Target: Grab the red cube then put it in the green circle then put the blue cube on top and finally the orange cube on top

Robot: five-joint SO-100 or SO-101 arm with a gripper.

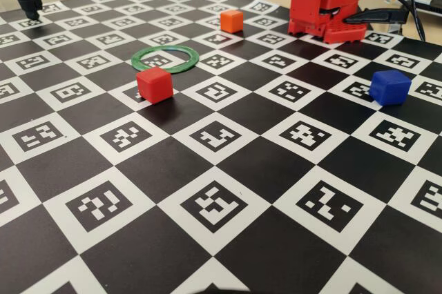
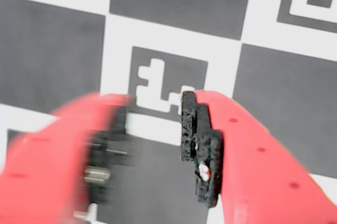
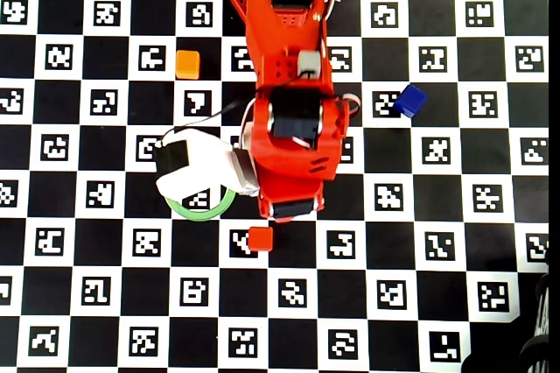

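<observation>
In the wrist view the gripper (image 2: 155, 100) is open and empty, with only the checkered board (image 2: 174, 3) under its fingers. In the fixed view the green circle (image 1: 165, 59) has nothing inside; the red cube (image 1: 154, 85) stands just beside it, while the orange cube (image 1: 231, 21) and the blue cube (image 1: 389, 87) lie well apart.

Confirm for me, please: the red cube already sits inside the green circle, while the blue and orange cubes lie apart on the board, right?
Not quite. The fixed view shows the red cube outside the green circle, just beside its near edge. The blue cube and orange cube do lie apart.
</observation>
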